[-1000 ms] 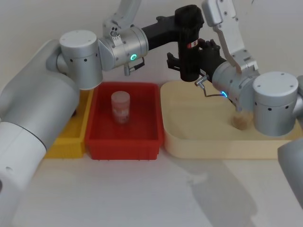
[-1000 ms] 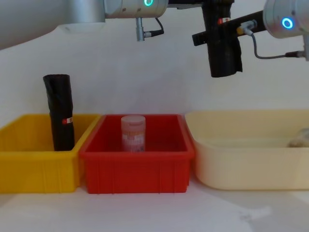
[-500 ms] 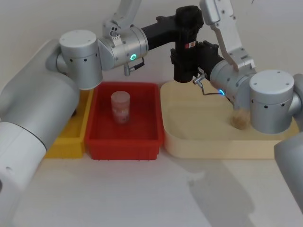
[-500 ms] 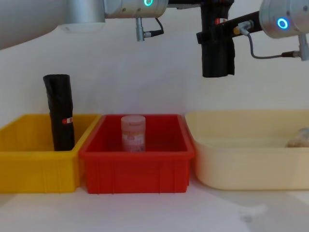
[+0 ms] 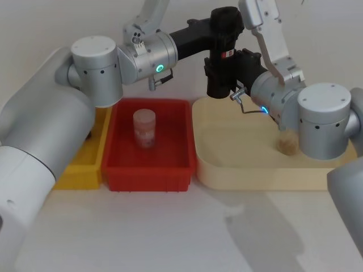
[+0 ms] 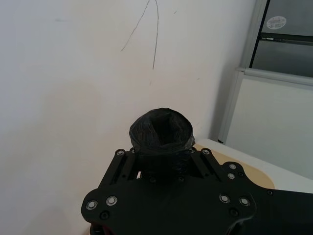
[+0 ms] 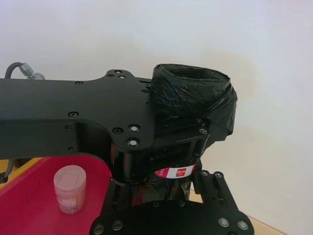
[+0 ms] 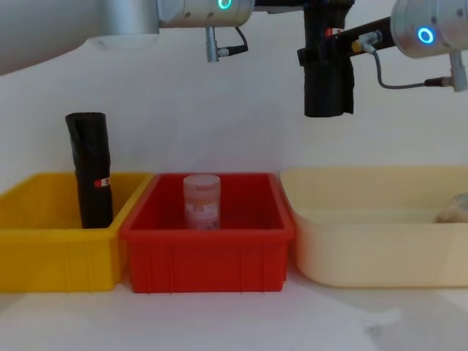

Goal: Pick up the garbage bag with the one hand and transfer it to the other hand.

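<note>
handover | garbage bag roll (image 5: pixel 224 54) upright in air above the red bin (image 5: pixel 148 170) and cream tray (image 5: pixel 255 173) | left tool (image 5: pixel 218 25) clamped near its top | right tool (image 5: pixel 227 65) closed around its middle | risk: early left release on weak right grip drops roll

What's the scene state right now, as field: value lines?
held item: garbage bag roll, upright, in the air above the bins
left gripper: shut on the roll near its top
right gripper: shut on the roll lower down, by its red label
yellow bin: second black roll, upright
red bin: pink jar
cream tray: small tan object
</note>
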Robot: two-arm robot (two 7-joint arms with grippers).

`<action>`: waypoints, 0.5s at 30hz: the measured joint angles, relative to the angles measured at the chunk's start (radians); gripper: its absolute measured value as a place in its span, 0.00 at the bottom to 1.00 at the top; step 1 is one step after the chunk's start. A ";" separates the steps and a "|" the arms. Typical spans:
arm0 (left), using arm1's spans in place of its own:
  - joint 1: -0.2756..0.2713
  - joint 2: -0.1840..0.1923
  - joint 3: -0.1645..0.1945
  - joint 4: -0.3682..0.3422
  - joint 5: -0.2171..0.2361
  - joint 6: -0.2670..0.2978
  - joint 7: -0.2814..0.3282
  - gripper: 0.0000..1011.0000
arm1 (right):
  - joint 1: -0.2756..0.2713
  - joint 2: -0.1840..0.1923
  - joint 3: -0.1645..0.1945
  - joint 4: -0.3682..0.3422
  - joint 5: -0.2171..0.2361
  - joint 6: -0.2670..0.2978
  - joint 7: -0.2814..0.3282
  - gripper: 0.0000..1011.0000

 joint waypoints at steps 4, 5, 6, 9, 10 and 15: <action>0.000 0.000 0.000 0.000 0.000 0.000 0.000 0.34 | 0.000 0.000 0.000 0.001 0.000 0.000 0.000 0.58; 0.000 0.000 0.000 0.000 0.000 0.000 0.000 0.34 | 0.000 -0.001 0.000 0.001 0.000 0.000 0.000 0.58; 0.000 0.000 0.000 0.000 0.000 0.000 0.000 0.36 | 0.001 -0.001 0.000 0.001 0.000 -0.001 0.000 0.58; 0.000 0.000 0.000 0.000 0.000 0.000 -0.001 0.44 | 0.001 -0.001 0.000 0.001 0.000 -0.001 0.000 0.58; 0.000 0.000 0.000 0.000 0.000 0.000 -0.001 0.48 | 0.001 -0.001 0.000 0.002 0.000 -0.001 0.000 0.58; 0.000 0.000 0.000 0.000 0.000 0.000 -0.001 0.63 | 0.000 -0.002 0.002 0.001 -0.003 -0.002 -0.001 0.58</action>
